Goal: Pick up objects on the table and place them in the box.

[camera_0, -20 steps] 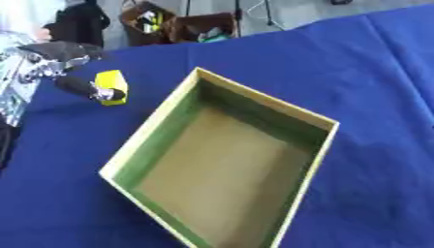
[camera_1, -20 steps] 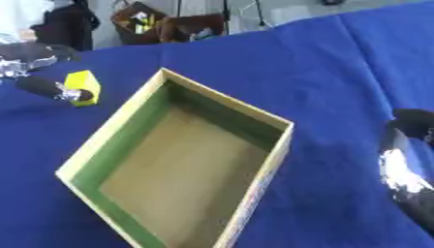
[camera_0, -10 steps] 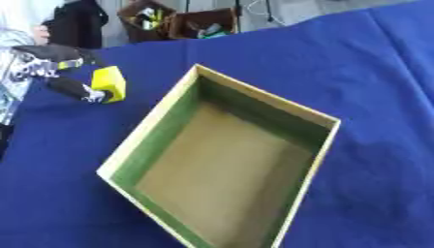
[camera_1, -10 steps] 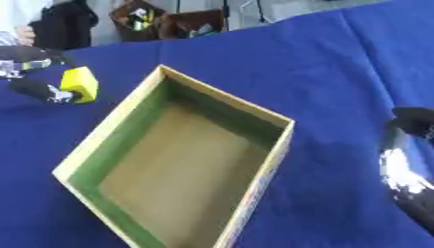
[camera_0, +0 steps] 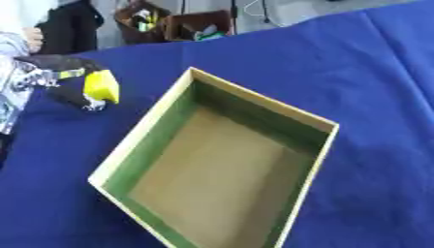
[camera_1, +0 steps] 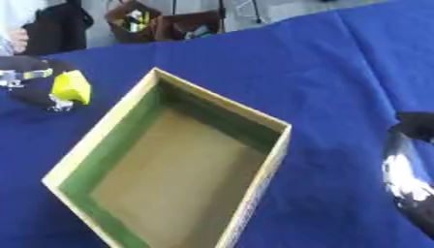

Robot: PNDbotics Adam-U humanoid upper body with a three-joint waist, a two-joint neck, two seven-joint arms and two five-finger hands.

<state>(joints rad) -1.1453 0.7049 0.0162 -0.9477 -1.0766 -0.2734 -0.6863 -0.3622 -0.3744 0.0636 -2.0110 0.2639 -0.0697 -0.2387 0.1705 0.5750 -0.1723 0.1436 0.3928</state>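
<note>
blue cloth table (camera_0: 356, 63); clutter, seemingly bins (camera_0: 174, 24), behind.

Matt blue cloth covers the table (camera_0: 373, 72), the box (camera_0: 144, 138) looks like matt cardboard, and the right hand (camera_1: 411, 179) shows glossy dark plastic.

The open box (camera_0: 212, 164) took up the middle of the tabletop (camera_0: 356, 63), its green walls standing up all round an unfilled brown floor, so the way in from above was free. Blue cloth lay bare from the box to the far right corner and along the right edge. Near the left edge the left hand (camera_0: 51, 80), curled round a yellow object (camera_0: 101, 86), stood just beside the box's left wall.
</note>
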